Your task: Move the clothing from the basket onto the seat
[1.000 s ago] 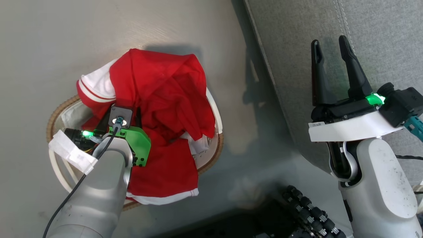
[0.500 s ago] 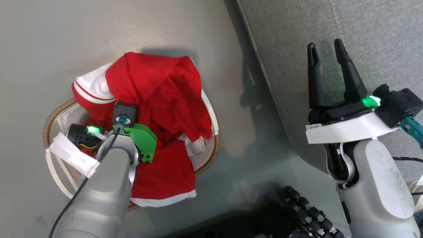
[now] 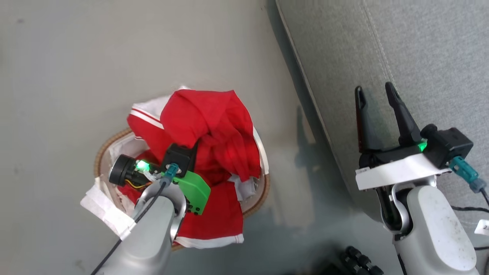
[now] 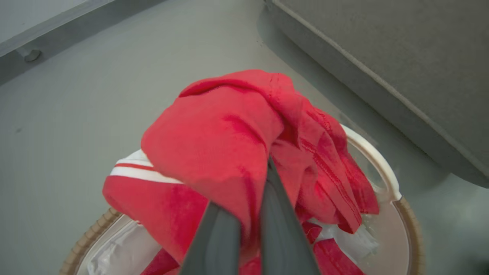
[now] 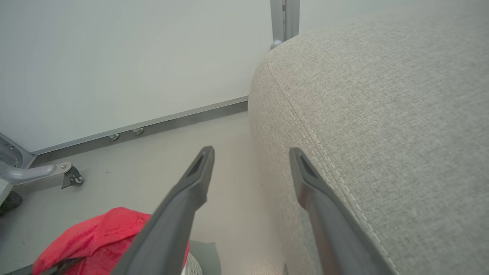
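Observation:
The red clothing [image 3: 214, 130] is piled in the cream basket [image 3: 105, 149] on the floor, at the lower left of the head view. My left gripper [image 3: 193, 151] is sunk into the pile. In the left wrist view it [image 4: 252, 202] is shut on a bunched fold of the red clothing [image 4: 214, 141], which rises above the basket's rim [image 4: 410, 217]. My right gripper [image 3: 376, 95] stands open with nothing in it, over the edge of the grey seat [image 3: 420, 46]. The right wrist view shows its spread fingers [image 5: 198, 172] beside the seat [image 5: 382, 114] and the clothing [image 5: 103, 236] low on the left.
Grey floor lies between the basket and the seat's side [image 4: 382, 57]. A white liner [image 4: 126, 244] shows inside the basket. A wall with a metal baseboard [image 5: 153, 126] and a caster foot [image 5: 72, 177] stands beyond. My black ridged base [image 3: 359, 261] is at the bottom.
My left gripper has shut on the red clothing, and the fabric is bunched higher. The head camera has shifted, so the whole picture has slid. My right gripper stays open.

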`<state>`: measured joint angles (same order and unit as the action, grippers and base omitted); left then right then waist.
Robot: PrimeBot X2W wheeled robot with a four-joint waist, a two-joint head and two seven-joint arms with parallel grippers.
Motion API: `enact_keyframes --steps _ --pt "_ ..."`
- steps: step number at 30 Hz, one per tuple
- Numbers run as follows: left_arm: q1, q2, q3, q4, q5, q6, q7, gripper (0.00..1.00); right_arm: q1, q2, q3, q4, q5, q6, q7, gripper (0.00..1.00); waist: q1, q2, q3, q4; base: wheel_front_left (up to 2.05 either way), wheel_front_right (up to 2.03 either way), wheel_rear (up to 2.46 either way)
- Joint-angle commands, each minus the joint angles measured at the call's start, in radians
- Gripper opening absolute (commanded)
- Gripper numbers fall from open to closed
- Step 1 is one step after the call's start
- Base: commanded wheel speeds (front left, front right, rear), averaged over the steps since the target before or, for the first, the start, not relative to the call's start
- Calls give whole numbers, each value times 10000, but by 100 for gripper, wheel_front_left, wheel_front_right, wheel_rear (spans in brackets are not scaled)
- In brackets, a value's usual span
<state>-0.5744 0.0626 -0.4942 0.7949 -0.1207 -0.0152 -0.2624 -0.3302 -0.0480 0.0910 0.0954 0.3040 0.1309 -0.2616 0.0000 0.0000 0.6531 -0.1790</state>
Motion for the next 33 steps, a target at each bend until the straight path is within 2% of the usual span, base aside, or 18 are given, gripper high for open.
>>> enact_keyframes --steps 1,8,18,24,33 --pt "263 121 -81 -281 121 -92 -38 0 266 -45 -34 90 -151 -5 -53 100 0 0 -1284 839 0 0 0" --pt "527 367 -501 -1515 532 -465 -37 0 947 -46 -80 393 -546 -5 -53 100 0 0 -2935 1421 0 0 0" --pt "-416 1169 -1431 -2308 909 -1063 -25 0 1935 -45 54 650 -784 -5 -53 100 0 0 -5017 1584 0 0 0" --pt "-1358 1430 -1692 -2959 288 -1141 553 0 2351 -43 149 699 -858 -5 -53 100 0 0 -5746 1507 0 0 0" --pt "-3021 1974 -2041 -4204 -859 -1155 1784 0 2315 -43 485 611 -974 -5 -53 100 0 0 -6061 1298 0 0 0"
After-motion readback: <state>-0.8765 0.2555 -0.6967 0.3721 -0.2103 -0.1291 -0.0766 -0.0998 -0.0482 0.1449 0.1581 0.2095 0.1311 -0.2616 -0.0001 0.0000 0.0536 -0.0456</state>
